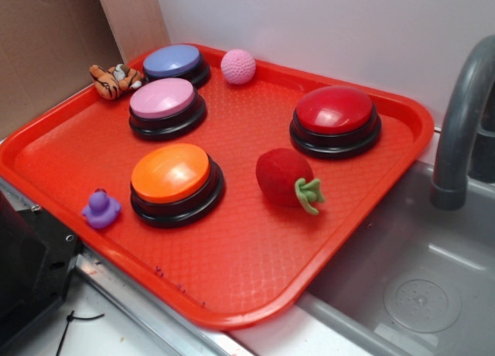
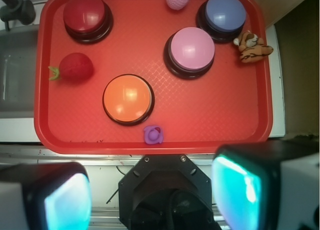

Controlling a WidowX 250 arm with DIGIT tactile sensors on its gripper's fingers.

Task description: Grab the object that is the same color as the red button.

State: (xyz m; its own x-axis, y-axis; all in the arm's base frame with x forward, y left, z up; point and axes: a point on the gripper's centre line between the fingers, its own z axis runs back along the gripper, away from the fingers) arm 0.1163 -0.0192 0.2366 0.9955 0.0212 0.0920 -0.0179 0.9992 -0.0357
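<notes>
A fuzzy red plush strawberry [image 1: 285, 178] with a green felt stem lies on its side on the red tray [image 1: 255, 278], just in front of the red button [image 1: 336, 118]. In the wrist view the strawberry [image 2: 75, 67] lies at the left, below the red button [image 2: 85, 14]. My gripper [image 2: 152, 195] is open and empty, high above the tray's near edge, over the robot's black base. Its two fingers [image 2: 65, 197] frame the bottom of the wrist view. The gripper is out of the exterior view.
On the tray are an orange button [image 1: 174, 179], a pink button [image 1: 165, 104], a blue-purple button [image 1: 175, 63], a pink crocheted ball [image 1: 238, 66], a plush tiger [image 1: 114, 80] and a purple duck [image 1: 101, 209]. A grey sink [image 1: 418, 278] with a faucet [image 1: 460, 124] lies right.
</notes>
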